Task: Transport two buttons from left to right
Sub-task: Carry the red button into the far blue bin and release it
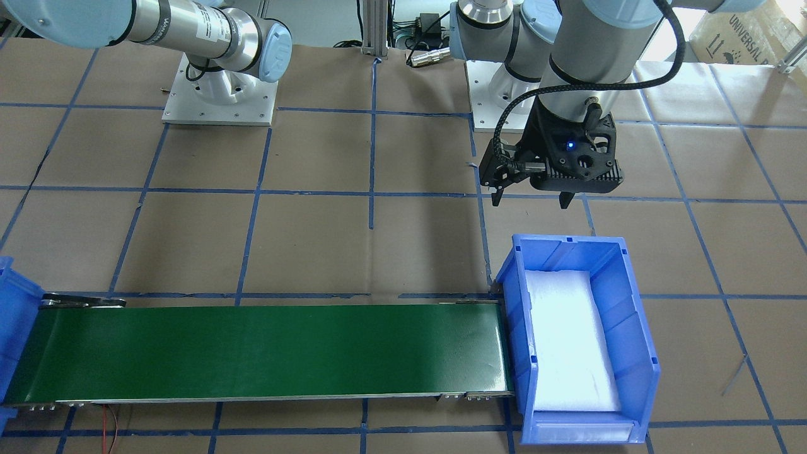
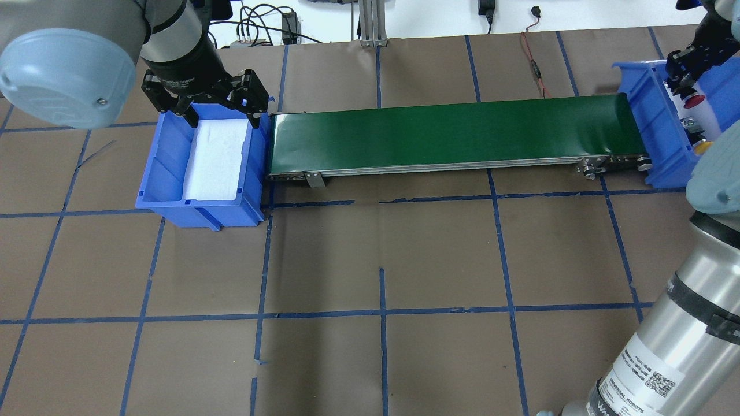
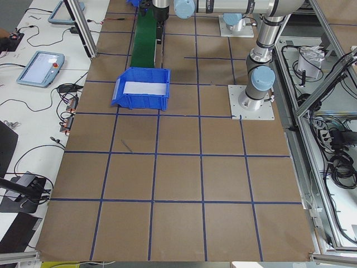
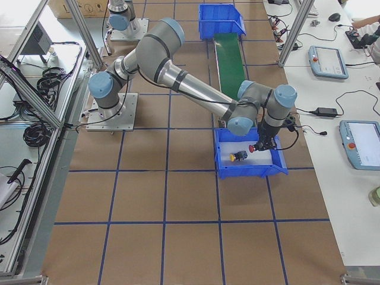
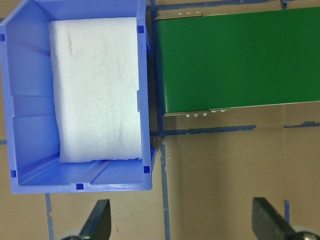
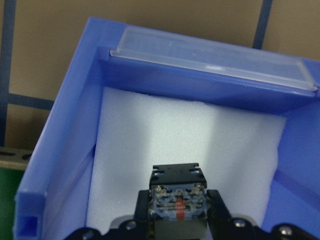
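The counter (image 2: 439,260) wears matt brown paper, crossed by blue tape (image 2: 381,312); the bin (image 5: 25,130) is smooth blue plastic with a slight gloss, lined with white foam (image 5: 95,90), faintly pebbled; the belt (image 5: 235,60) is smooth green with a dull sheen; the arm tube (image 2: 676,323) is brushed metal; the left gripper (image 1: 531,202), matt black plastic.

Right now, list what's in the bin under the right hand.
White foam, a yellow button lying on it, a red button in the right hand. Foam beneath that is hidden.
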Tool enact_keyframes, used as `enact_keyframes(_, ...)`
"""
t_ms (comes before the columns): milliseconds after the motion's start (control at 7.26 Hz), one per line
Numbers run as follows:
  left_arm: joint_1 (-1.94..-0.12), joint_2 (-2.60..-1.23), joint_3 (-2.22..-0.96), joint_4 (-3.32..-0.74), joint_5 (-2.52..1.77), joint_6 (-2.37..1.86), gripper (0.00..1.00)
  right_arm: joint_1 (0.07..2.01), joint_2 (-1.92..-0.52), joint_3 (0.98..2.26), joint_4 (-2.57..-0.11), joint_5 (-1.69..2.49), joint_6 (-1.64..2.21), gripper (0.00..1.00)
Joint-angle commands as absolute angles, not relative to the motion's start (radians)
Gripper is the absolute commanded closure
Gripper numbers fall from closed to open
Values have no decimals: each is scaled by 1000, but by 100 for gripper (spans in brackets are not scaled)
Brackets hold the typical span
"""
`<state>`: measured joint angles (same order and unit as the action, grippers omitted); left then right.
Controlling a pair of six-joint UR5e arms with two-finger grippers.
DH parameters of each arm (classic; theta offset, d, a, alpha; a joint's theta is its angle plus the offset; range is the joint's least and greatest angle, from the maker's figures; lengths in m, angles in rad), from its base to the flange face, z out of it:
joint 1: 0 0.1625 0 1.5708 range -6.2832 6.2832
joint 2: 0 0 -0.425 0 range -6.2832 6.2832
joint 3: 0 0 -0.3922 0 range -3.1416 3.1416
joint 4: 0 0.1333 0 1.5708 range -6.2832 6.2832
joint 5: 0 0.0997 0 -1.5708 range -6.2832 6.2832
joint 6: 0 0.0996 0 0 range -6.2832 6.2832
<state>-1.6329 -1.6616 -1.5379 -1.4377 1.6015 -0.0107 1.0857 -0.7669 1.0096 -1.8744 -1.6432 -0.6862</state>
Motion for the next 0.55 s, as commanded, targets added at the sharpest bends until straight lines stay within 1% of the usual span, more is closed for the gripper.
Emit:
enact_keyframes(0,-1631,-1661,-1539,-1437,1601,-11,0,1083,-742,1009,-1894,-1632,-686,81)
enact_keyframes(413,-1632,-1661,-1539,-1437,1601,-11,0,1069,-738,1014,-1885,-1649,-690,61)
